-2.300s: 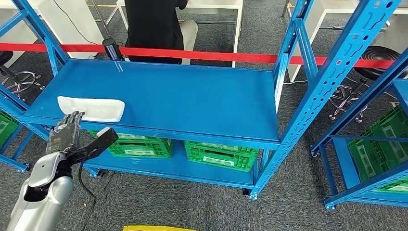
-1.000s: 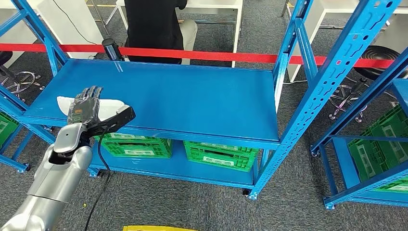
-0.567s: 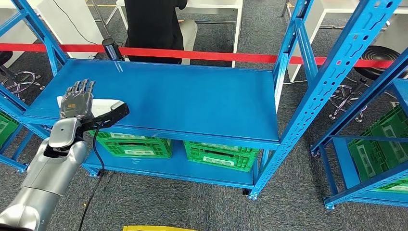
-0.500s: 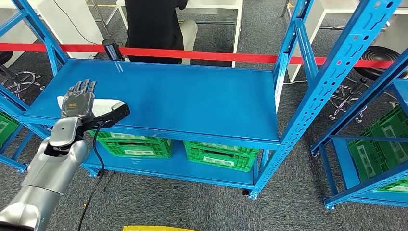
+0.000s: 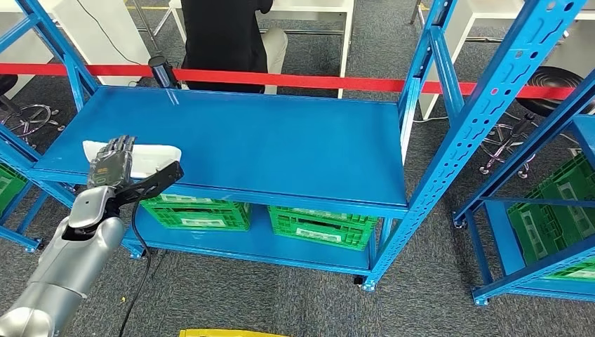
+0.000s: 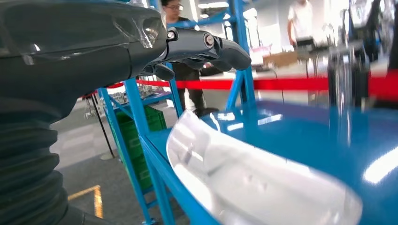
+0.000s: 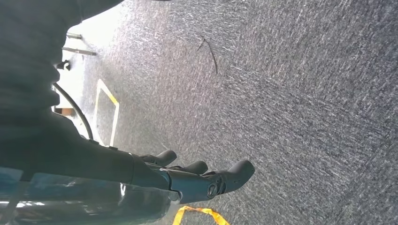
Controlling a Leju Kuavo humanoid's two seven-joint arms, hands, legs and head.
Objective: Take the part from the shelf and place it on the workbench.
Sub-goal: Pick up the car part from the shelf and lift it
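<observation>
One part (image 5: 144, 158) — lengthwise along shelf (image 5: 281, 140) edge.

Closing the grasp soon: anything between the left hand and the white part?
Nothing; the left wrist view shows an open gap between the left hand and the white part.

We see the shelf (image 5: 281, 140) as blue painted metal, smooth and glossy, catching reflections at centre frame. The part (image 5: 151, 158), at left, looks like white moulded plastic with a slight sheen. Our left robot hand (image 5: 112, 165) is dark matt plastic on a brushed silver arm. Below, green plastic crates (image 5: 319, 228); the floor (image 5: 281, 302) is rough grey carpet.
</observation>
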